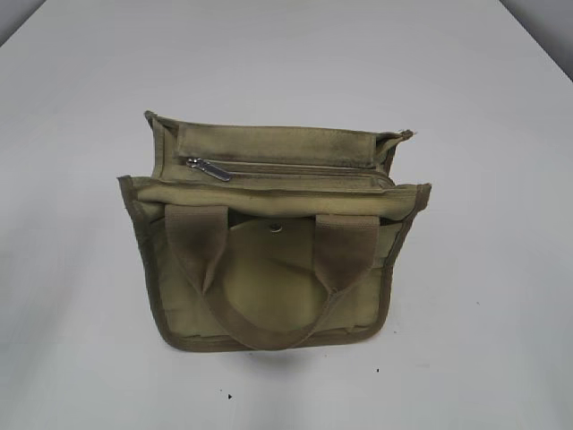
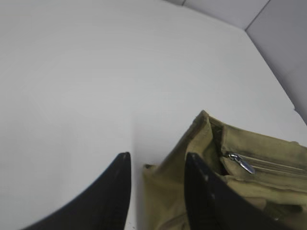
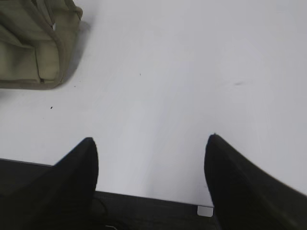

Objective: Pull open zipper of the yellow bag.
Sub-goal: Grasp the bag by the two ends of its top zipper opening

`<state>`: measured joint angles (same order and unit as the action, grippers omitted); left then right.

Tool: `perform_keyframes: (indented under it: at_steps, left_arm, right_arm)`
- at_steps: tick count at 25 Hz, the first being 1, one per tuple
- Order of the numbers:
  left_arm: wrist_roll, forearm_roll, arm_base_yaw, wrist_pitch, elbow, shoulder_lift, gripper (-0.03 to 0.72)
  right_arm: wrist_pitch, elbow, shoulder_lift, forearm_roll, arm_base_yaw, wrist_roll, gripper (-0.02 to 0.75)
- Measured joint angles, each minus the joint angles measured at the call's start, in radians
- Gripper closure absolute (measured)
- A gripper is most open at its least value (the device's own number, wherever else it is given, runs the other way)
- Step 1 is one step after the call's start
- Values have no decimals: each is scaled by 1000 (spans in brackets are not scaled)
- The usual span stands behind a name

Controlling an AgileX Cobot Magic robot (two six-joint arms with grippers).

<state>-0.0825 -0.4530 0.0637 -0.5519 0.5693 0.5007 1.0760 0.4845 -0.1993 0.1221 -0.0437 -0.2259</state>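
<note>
Zipper untouched on a soft canvas bag

My left gripper (image 2: 156, 165) hangs part-open, empty, beside the yellow bag (image 1: 269, 269); the right gripper (image 3: 151, 153) gapes wide over bare table (image 3: 192, 72). I'd pinch the small pull tab (image 1: 210, 168); limp cloth will likely shift.

The small olive-khaki canvas tote bag (image 1: 273, 233) sits on the white desk (image 1: 483, 134) about midway between its left and right edges, its front pocket toward the near edge. The long straight zipper (image 1: 295, 167) runs left to right along the bag's top, behind the front panel, and its small silver metal pull tab (image 1: 210, 169) lies at the left end. The round metal snap button (image 1: 277, 227) is on the front, between the two wide webbing strap handles (image 1: 345, 246). The left claw (image 2: 156, 160) hangs beside the bag's left end, one finger over the desk and the other in front of the bag's corner. The right claw (image 3: 151, 146) hangs over the desk's near edge, well apart from the bag's lower corner.
</note>
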Motion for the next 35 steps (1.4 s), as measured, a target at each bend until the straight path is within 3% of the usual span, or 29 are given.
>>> perform_keyframes:
  at_steps: [5,8,18,30,35]
  left_arm:
    - [-222,-341,19,-51,109,409,393]
    - [-269,-424,62,-119,209,591,393]
    - [-282,-434,253,-209,488,979,393]
    - [-282,-405,262,-254,551,1102,393]
    - [-247,-343,262,-338,604,1091,393]
  right_arm:
    - [-23,33,-117,2,-48,-1,202]
    - [-62,65,-215,17,-69,-2,202]
    - [-278,209,-608,250,-91,-245,202]
    - [-322,483,-954,609,-91,-642,202]
    - [-322,520,-1001,655,-91,-682,202]
